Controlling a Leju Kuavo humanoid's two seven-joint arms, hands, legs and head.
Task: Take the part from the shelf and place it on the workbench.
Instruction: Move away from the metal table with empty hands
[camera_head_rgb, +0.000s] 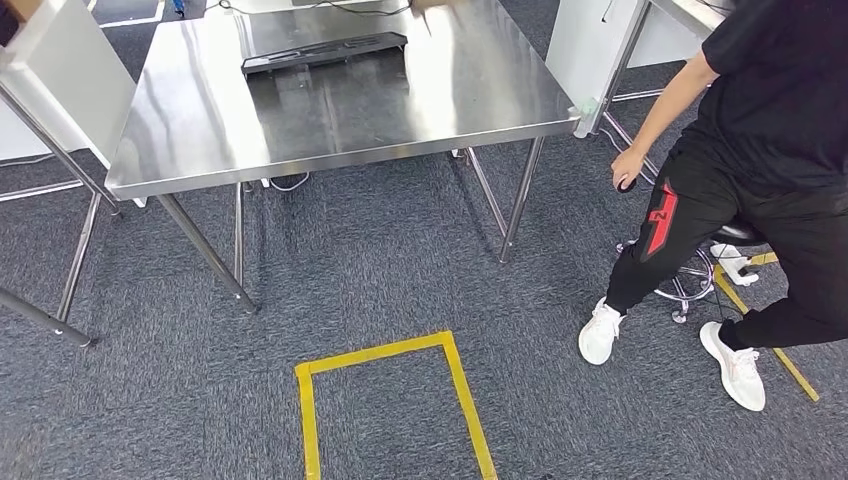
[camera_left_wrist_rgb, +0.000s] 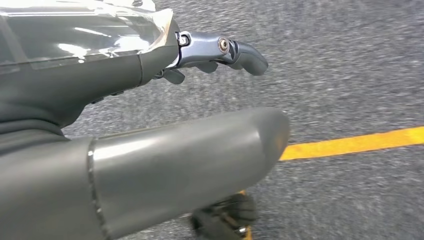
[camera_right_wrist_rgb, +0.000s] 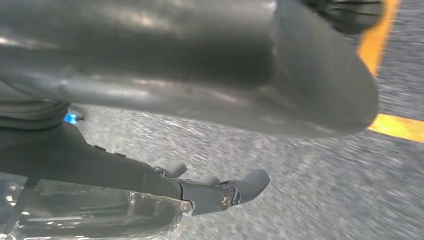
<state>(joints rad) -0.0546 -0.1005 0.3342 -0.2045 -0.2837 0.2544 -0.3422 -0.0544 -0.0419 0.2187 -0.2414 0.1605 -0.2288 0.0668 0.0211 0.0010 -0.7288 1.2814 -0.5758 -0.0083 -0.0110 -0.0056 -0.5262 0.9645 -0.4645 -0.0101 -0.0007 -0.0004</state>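
Your left hand (camera_left_wrist_rgb: 150, 100) hangs over grey carpet (camera_head_rgb: 400, 270), smooth thumb apart from its dark fingers (camera_left_wrist_rgb: 240, 52), holding nothing; your right hand (camera_right_wrist_rgb: 190, 150) looks the same. A long black part (camera_head_rgb: 322, 50) lies on the polished steel workbench (camera_head_rgb: 180, 130). A seated person (camera_head_rgb: 740, 150) is beside it.

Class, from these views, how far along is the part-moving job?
Done: perhaps the placing, since a dark long item lies on the steel workbench; whether it is the part is unclear. In hand: nothing; left hand and right hand hang empty over carpet. Left: possibly nothing.
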